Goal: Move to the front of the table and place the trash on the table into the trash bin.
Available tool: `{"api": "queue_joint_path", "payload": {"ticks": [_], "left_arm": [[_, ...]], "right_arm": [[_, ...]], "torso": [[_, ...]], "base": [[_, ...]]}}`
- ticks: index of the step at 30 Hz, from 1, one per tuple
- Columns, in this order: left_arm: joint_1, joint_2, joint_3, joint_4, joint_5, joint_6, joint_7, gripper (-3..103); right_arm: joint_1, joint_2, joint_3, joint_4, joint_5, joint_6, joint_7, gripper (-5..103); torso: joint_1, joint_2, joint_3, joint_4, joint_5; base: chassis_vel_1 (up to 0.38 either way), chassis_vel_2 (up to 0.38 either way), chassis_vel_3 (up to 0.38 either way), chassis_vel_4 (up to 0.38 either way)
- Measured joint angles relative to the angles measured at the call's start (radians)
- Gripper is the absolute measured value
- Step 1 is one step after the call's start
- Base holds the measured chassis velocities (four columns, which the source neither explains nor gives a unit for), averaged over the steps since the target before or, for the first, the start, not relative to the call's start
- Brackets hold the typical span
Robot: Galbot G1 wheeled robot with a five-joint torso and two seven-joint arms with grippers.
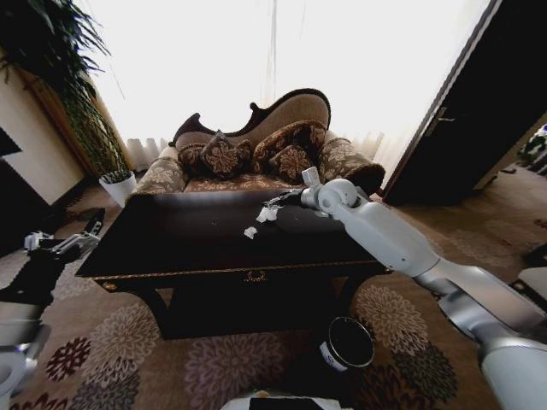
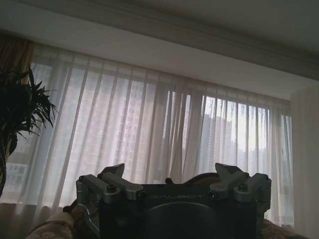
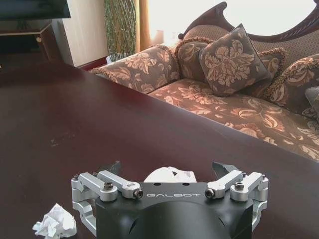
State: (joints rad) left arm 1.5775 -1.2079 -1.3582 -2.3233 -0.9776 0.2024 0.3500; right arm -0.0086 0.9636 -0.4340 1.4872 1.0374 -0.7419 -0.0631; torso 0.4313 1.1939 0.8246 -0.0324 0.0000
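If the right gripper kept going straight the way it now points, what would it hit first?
Most likely the crumpled white paper wad lying between the open fingers of the right gripper, on the table. Depth is hard to judge.

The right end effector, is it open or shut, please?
Open: the right end effector has its fingers spread either side of a paper wad on the table.

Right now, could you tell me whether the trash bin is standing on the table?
No, the trash bin stands on the carpet in front of the table.

The left gripper (image 2: 169,179), its fingers wide apart, points up at white curtains (image 2: 164,124) beside a leafy plant (image 2: 20,109).
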Motion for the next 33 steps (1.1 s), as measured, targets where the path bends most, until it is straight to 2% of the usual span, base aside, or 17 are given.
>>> {"api": "queue_joint_path", "payload": {"ticks": [13, 26, 29, 31, 33], "left_arm": [[-0.005, -0.004, 0.007, 0.011, 0.006, -0.002, 0.001, 100], [-0.012, -0.003, 0.017, 0.021, 0.017, -0.003, 0.003, 100], [-0.012, -0.002, 0.017, 0.022, 0.018, -0.003, 0.003, 100], [-0.012, -0.002, 0.017, 0.022, 0.018, -0.003, 0.003, 100], [-0.013, -0.002, 0.017, 0.022, 0.018, -0.003, 0.003, 100]], "right_arm": [[-0.003, 0.043, -0.024, -0.110, -0.099, 0.029, -0.059, 100], [-0.032, 0.042, -0.016, -0.120, -0.130, 0.039, -0.088, 101], [-0.033, 0.043, -0.015, -0.119, -0.132, 0.040, -0.093, 85], [-0.033, 0.043, -0.015, -0.119, -0.133, 0.040, -0.095, 85], [-0.033, 0.043, -0.015, -0.119, -0.136, 0.042, -0.098, 75]], "torso": [[0.000, 0.000, 0.000, 0.0001, 0.0000], [0.000, 0.000, 0.000, 0.0000, 0.0000], [0.000, 0.000, 0.000, 0.0000, 0.0000], [0.000, 0.000, 0.000, 0.0001, 0.0000], [0.000, 0.000, 0.000, 0.0000, 0.0000]], "base": [[0.000, 0.000, 0.000, 0.000], [0.000, 0.000, 0.000, 0.000], [0.000, 0.000, 0.000, 0.000], [0.000, 0.000, 0.000, 0.000], [0.000, 0.000, 0.000, 0.000]]}}
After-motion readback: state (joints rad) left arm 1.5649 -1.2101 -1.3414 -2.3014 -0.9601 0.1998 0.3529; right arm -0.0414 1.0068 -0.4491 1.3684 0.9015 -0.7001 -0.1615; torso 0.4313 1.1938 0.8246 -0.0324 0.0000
